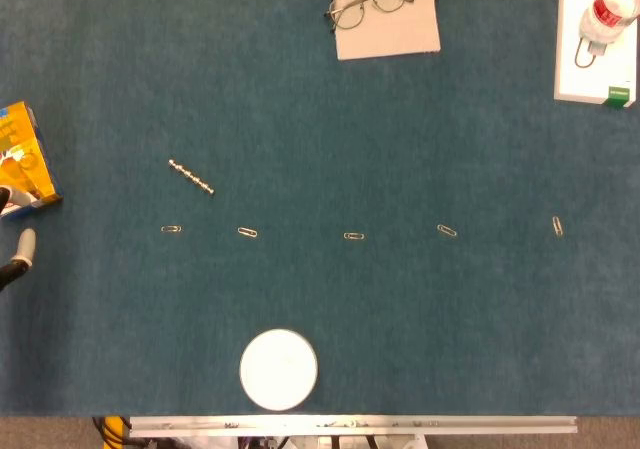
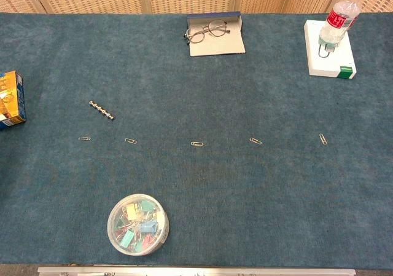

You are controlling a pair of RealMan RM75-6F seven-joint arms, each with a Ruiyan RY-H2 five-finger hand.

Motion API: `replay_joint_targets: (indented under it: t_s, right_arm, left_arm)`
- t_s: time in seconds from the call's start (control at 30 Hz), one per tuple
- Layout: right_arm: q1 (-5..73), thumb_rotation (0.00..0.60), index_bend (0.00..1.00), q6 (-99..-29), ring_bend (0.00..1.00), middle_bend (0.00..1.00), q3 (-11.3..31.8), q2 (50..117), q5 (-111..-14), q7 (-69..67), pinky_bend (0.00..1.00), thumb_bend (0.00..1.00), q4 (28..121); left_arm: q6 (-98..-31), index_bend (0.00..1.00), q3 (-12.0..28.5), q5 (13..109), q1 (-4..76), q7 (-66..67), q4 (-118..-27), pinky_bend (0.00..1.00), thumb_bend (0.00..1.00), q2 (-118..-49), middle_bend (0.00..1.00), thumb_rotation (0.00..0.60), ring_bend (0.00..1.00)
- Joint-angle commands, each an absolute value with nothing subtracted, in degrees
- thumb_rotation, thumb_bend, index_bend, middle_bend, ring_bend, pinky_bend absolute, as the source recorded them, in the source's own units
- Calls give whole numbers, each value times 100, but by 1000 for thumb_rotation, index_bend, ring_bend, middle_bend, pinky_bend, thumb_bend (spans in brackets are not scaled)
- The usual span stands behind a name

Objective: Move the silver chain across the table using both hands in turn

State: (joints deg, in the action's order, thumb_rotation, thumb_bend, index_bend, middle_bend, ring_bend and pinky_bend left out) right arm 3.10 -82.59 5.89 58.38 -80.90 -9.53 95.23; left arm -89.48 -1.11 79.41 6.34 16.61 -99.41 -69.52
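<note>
Fingertips of the left hand just poking in at the left edge of the head view, grey-tipped, hanging low beside the orange cardboard box. Too little showing to tell whether clenched or loose, honestly; not touching anything, as far as can be made out. Not showing up in the chest view at all. Right hand not appearing in either view.

Moving outward: short silver bead chain lying free on the dark teal felt-covered table, stretched out straight and running diagonally, upper-left end to lower-right end, over on the left part of the table and well apart from those fingertips. Sitting just above the left end of a row of five small silver paperclips strung out left to right across the middle of the table, each one apart from the next.

Closer to the robot, round clear plastic tub holding a pile of coloured binder clips, near the table's front edge, below the second clip of the row.

At the far edge, thin wire-rimmed glasses resting on a beige flat case. Off in the far right corner, clear plastic water bottle with a red cap standing on a white flat box.
</note>
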Motion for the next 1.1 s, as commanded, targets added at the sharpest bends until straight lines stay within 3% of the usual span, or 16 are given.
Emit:
replay_joint_targets:
  t_s: [0.03,0.33,0.7,1.1]
  right_arm:
    - [340,600,299,-8237,121,199,605,5879,-8094,-970,322,339,9487]
    - [532,600,298,-8072,121,199,686,5985,-8098,-890,322,339,9441]
    - [660,600,299,-8003,120,199,785,6052,-7982,-710,322,339,9394]
    - [700,600,298,-7955,120,199,747,6121,-7967,-612,322,339,9375]
  left_arm:
    - [-8950,403,-87,7944,602,1695,-9963,0,347,-6913,0,600,0]
    - [-8661,404,-83,8014,601,1289,-10059,0,348,-6717,0,600,0]
    - [-7649,406,-160,8684,1193,358,-9733,0,348,-6456,0,600,0]
    - [-6726,376,-198,9129,1888,-88,-9070,0,348,-6716,0,600,0]
